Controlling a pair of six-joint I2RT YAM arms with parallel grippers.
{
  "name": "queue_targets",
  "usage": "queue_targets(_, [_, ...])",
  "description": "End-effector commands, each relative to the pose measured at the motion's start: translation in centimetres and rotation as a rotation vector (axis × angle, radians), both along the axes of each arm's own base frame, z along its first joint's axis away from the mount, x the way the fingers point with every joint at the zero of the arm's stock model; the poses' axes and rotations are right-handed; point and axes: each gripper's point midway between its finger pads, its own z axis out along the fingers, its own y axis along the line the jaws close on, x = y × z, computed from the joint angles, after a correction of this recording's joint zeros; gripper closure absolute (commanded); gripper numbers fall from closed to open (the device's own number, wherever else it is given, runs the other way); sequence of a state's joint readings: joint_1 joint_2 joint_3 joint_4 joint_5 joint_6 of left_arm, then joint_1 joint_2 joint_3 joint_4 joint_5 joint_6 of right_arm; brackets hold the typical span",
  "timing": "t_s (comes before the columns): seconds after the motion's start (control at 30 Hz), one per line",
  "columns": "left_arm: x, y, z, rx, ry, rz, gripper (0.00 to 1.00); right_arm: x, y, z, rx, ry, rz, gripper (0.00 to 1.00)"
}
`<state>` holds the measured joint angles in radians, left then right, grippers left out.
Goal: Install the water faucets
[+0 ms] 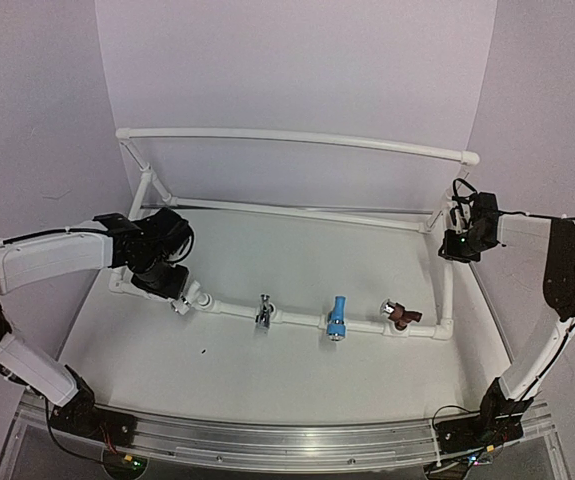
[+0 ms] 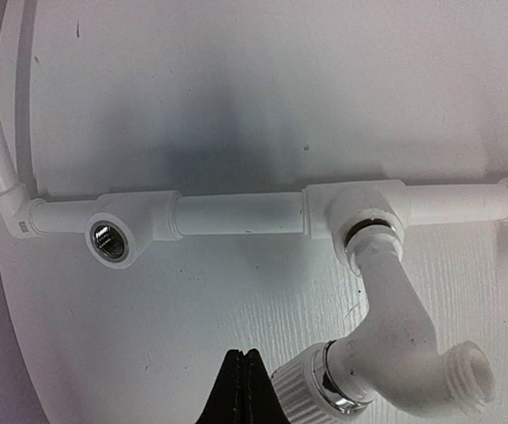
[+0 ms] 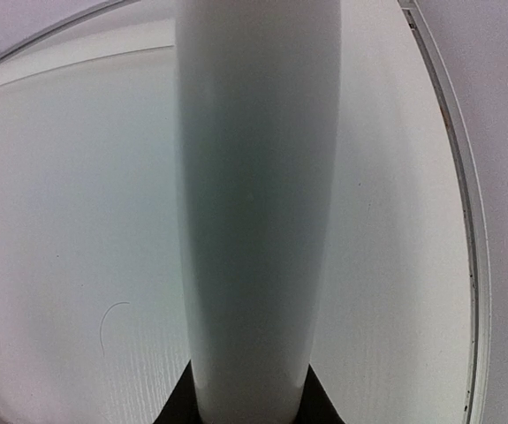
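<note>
The white faucet (image 2: pixel 393 331) sat with its threaded end in a socket of the front pipe (image 2: pixel 236 215), spout pointing toward the near side; a metal ring showed at the collar, and whether it was screwed fully home could not be told. Along the same pipe to its right, in the overhead view, stood the chrome faucet (image 1: pixel 264 312), the light blue faucet (image 1: pixel 337 320) and the reddish-brown faucet (image 1: pixel 400 316), each seated in its own socket and well apart from its neighbours. So four faucets appeared installed. To the left of the white one, near the corner elbow, an empty socket (image 2: pixel 108 240) showed bare threads; no loose faucet was visible anywhere on the table (image 1: pixel 267 390). Judged from this, the job was nearly complete, with at most that one socket left to fill and perhaps a final tightening of the white faucet.

The left pincer (image 2: pixel 245 389) hung just beside the white faucet's ribbed knob, its fingertips pressed together and gripping nothing; whether it touched the knob could not be told. The right pincer (image 3: pixel 246 408) was clamped around the right side pipe (image 3: pixel 258 203) of the pipe frame (image 1: pixel 297 137), apparently bracing it.
</note>
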<state>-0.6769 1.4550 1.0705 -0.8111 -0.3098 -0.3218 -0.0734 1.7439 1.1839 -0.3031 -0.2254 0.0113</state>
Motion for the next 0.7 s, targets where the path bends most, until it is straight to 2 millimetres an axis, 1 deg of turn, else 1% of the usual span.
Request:
queue_targets(0.0, [0.4,-0.2,6.3,-0.135,-0.144,0.026,1.0,-0.7,-1.7,0.2,-0.1,0.022,0.037,1.0])
queue_targets(0.03, [-0.1,-0.5,6.8,-0.166,-0.14,0.007,1.0,-0.6,-1.7,0.2,-0.099,0.023,0.036,1.0])
queue_targets(0.1, [-1.8,-1.6,7.2,-0.248,-0.107,-0.064,1.0,-0.5,-1.8,0.3,-0.098,0.02,0.034,1.0])
queue_targets(0.13, [-2.7,-2.1,7.0,-0.275,-0.083,-0.095,1.0,-0.4,-1.8,0.3,-0.097,0.02,0.031,1.0])
queue_targets(0.23, [-5.1,-3.0,5.4,-0.279,-0.002,-0.151,1.0,-0.1,-2.0,0.2,-0.094,0.02,0.024,1.0])
queue_targets(0.33, [-6.9,-3.8,3.8,-0.244,0.06,-0.192,1.0,0.1,-2.1,0.3,-0.089,0.018,0.018,1.0])
queue_targets(0.4, [-7.3,-4.3,3.1,-0.237,0.083,-0.202,1.0,0.3,-2.0,0.4,-0.084,0.016,0.014,1.0])
queue_targets(0.47, [-7.3,-4.6,2.3,-0.229,0.099,-0.202,1.0,0.4,-2.0,0.5,-0.081,0.014,0.011,1.0])
queue_targets(0.67, [-6.1,-3.9,0.1,-0.162,0.115,-0.109,1.0,0.3,-2.1,0.7,-0.087,0.013,0.009,1.0])
